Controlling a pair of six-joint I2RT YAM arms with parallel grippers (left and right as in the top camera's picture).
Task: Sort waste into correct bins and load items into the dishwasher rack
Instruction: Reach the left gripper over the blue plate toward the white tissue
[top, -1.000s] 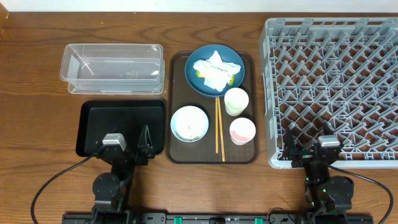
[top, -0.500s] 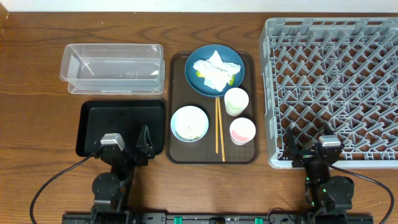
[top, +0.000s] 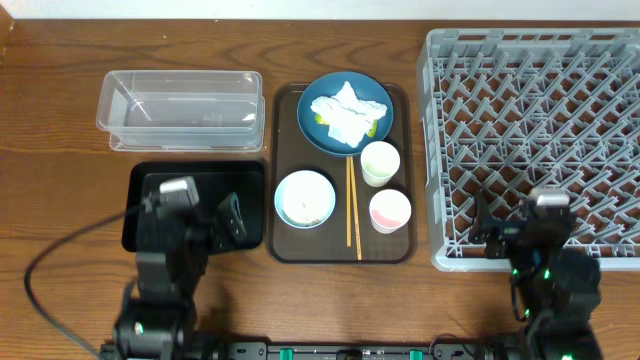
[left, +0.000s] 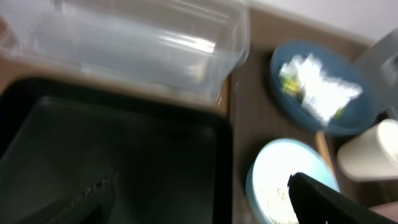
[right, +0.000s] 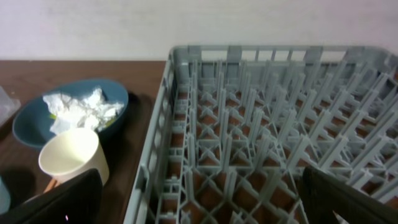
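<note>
**Grippers.** The left gripper (top: 190, 210) stands wide open and holds nothing. It hangs above the shallow black tray (top: 215, 180). The right gripper (top: 540, 225) is equally wide open and empty, above the near left corner of the dishwasher rack (top: 432, 150).

**Handling (judgement).**
- The crumpled napkin (top: 343, 112) lies on the dark blue plate (top: 378, 95). It should be light, soft and compressible. Pinch a raised fold from above.
- The yellow-green wrapper (top: 319, 121) shows only at the napkin's edges. It is probably thin and slick, and may lift together with the napkin.
- The rice grains (top: 305, 210) sit loose in the light blue bowl (top: 305, 180). They are too small to pinch, so tipping the bowl over a bin is likely needed.
- The plate and bowl look rigid and smooth. Take each at the rim.
- The cream cup (top: 380, 162) and pink cup (top: 390, 211) stand upright. Grip each across the wall, one finger inside.
- The chopsticks (top: 351, 205) lie flat between the bowl and the cups. They are thin and stiff and may roll. Take them near one end.

**Surface and room.** All items rest on a brown serving tray (top: 290, 250) with a raised lip, on a wooden desk (top: 60, 200). They are closely spaced, so finger clearance is tight. The clear tub (top: 110, 110) sits behind the black tray, left of the serving tray, and both bins hold nothing. The rack, just right of the serving tray, has all its pegs free.
</note>
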